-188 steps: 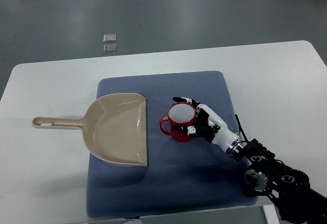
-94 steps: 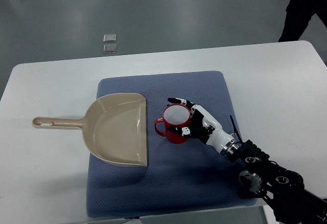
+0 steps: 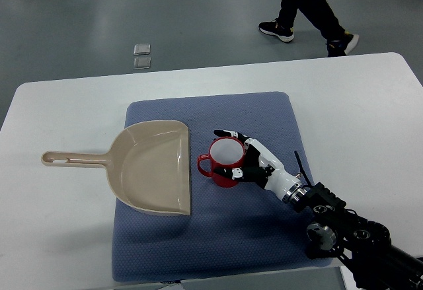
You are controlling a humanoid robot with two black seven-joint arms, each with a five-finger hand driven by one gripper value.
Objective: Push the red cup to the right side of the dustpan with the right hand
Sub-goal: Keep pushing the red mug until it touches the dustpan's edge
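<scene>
A red cup [image 3: 223,161] with a white inside stands upright on the blue mat [image 3: 264,115], its handle pointing left. It sits just right of the beige dustpan [image 3: 152,166], a small gap from the pan's open edge. My right hand [image 3: 232,153] comes in from the lower right and presses against the cup's right side, fingers spread around the rim and wall without closing on it. The left arm does not show.
The mat lies on a white table [image 3: 53,237]. The dustpan's handle [image 3: 73,160] reaches left over the table. Two small grey squares [image 3: 141,55] lie on the floor behind. A person's legs [image 3: 307,6] cross the floor at the far side.
My right hand has slid the red cup leftward across the mat, closer to the dustpan's open edge. A person has walked into view behind the table.
</scene>
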